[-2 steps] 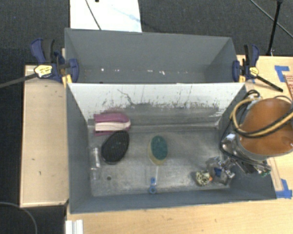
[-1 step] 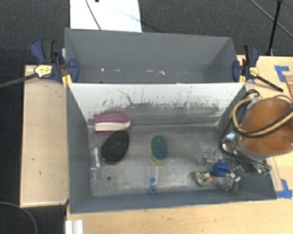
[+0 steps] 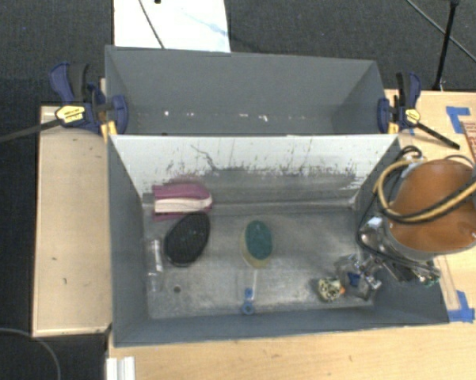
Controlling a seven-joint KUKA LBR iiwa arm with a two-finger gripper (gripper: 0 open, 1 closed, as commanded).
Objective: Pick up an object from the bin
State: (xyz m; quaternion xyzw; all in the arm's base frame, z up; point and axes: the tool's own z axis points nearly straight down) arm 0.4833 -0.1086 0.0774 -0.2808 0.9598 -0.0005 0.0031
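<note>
Since the gripper sits low in the near right corner of the bin, we log the step as approach; whether the claw is open or closed, we cannot tell. Just beside it lies a small mottled yellowish lump, its long axis too small to read. Next move, in our judgement: centre over it. Farther back lies a teal brush.

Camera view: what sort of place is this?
Probably a robot grasping test cell in a lab. A grey metal bin holds a few unrelated loose things, such as a black oval object and a green oval thing; a cabled robot arm has its hand in the bin's right corner.
</note>
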